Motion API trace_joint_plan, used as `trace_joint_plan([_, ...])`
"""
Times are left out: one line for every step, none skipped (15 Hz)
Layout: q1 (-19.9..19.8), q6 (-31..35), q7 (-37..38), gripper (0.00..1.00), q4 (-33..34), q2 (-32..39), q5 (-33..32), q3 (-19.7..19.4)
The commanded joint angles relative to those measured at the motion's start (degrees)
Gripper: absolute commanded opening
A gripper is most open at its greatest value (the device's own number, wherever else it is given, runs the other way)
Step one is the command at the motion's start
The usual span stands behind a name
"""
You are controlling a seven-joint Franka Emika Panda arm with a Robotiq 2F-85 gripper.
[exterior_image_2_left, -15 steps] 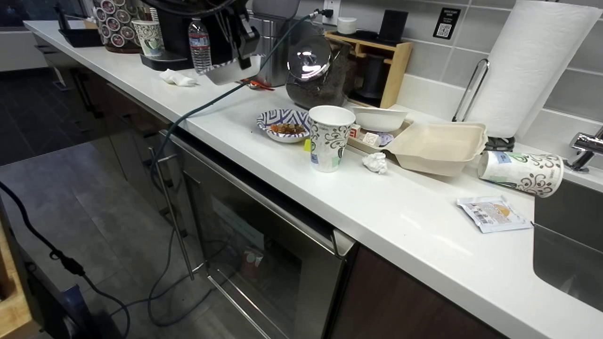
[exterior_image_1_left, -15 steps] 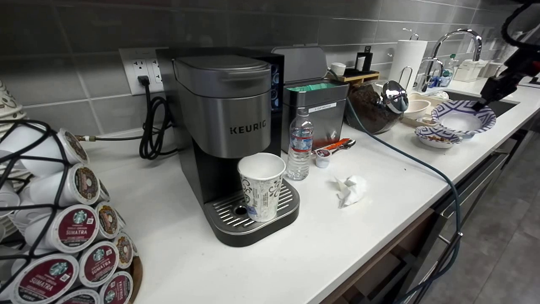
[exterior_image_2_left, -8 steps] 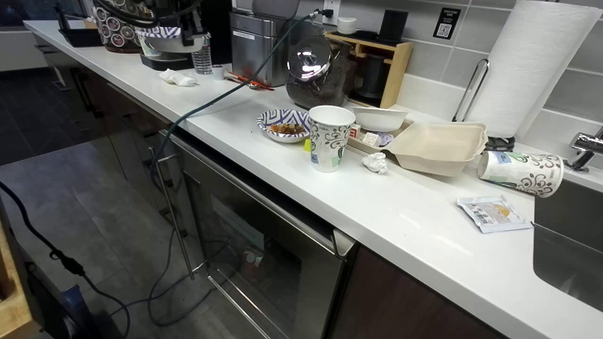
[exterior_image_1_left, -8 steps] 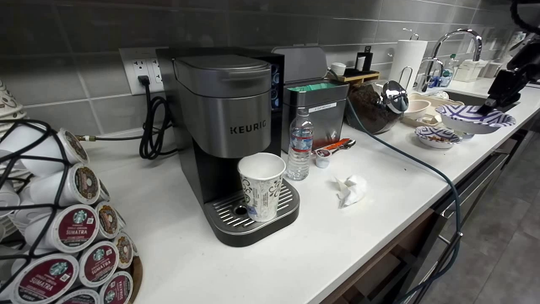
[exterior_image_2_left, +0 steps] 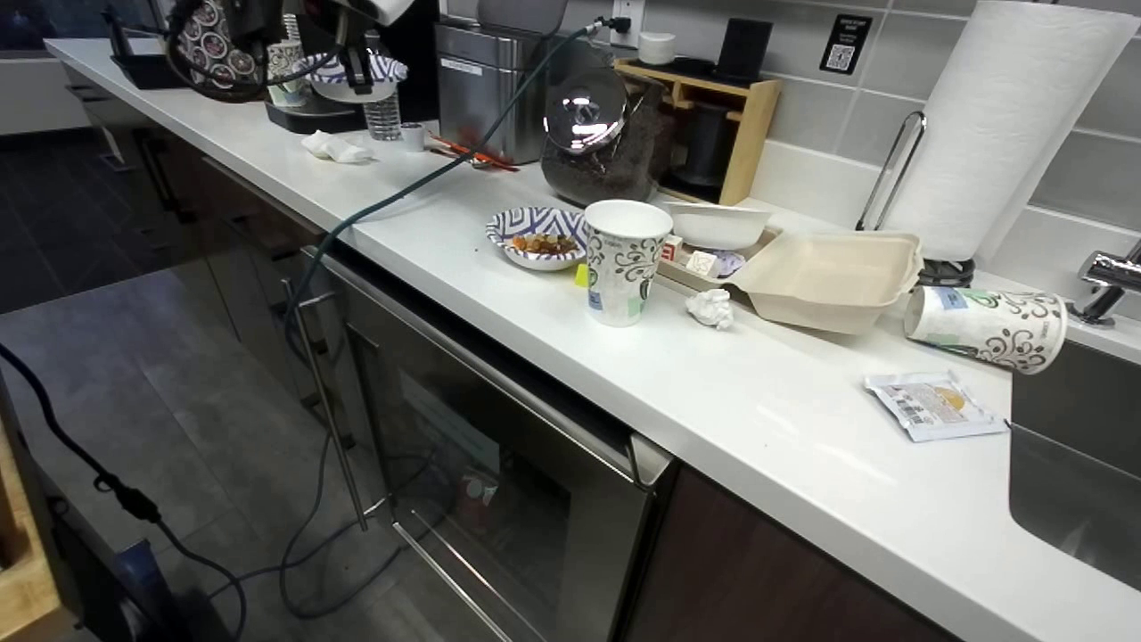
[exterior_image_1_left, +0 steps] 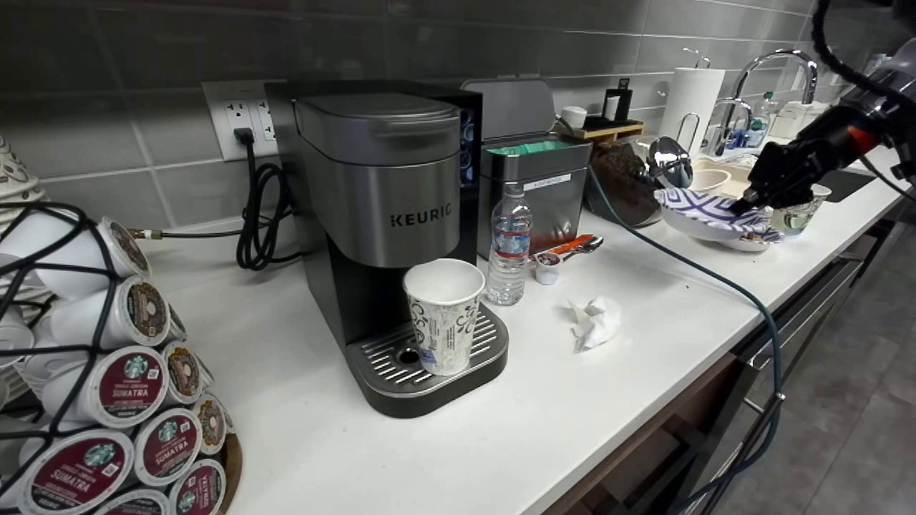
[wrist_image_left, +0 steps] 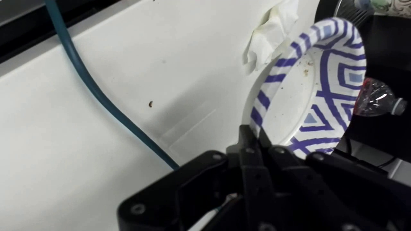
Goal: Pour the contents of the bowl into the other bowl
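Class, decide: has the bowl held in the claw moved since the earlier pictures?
Yes: in an exterior view, the held bowl has moved left across the picture, toward the shiny-lidded jar, whose edge it now overlaps.

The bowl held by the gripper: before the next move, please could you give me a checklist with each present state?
1. Grip: ok, the gripper is shut on the rim of the held bowl.
2. Emptied: ok, only small crumbs show inside it.
3. Receiving bowl: ok, upright on the counter, brownish pieces in it.
4. Height: ok, the held bowl hangs above the counter.
5. Counter free of loose bits: not ok, a small dark bit lies near the teal cable.
6. Firmness of grip: cannot tell.
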Motion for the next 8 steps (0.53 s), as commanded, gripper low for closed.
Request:
trace_joint_plan([2.3,7.5,-0.4,0.01,-3.5,0.5,4.2,1.4])
trace_joint_plan([3.0,9.4,-1.5,0.01,-4.1,1.1,6.1,1.9])
trace_joint_plan([3.6,11.3,-1.8,0.01,-4.4,1.7,7.2,2.4])
trace_joint_plan([4.1,12.6,-2.6,0.01,-4.6,2.6,9.0,2.8])
trace_joint_plan([4.7,13.2,-3.5,0.01,-4.6,3.4,11.0,3.2])
trace_joint_plan([5.1,13.6,-4.0,0.01,-4.7,4.0,12.4,3.7])
trace_joint_plan([5.7,14.6,-6.0,0.01,-4.5,5.0,15.3,4.4])
trace_joint_plan([6.1,15.5,-7.5,0.01,-4.1,6.1,17.2,4.9])
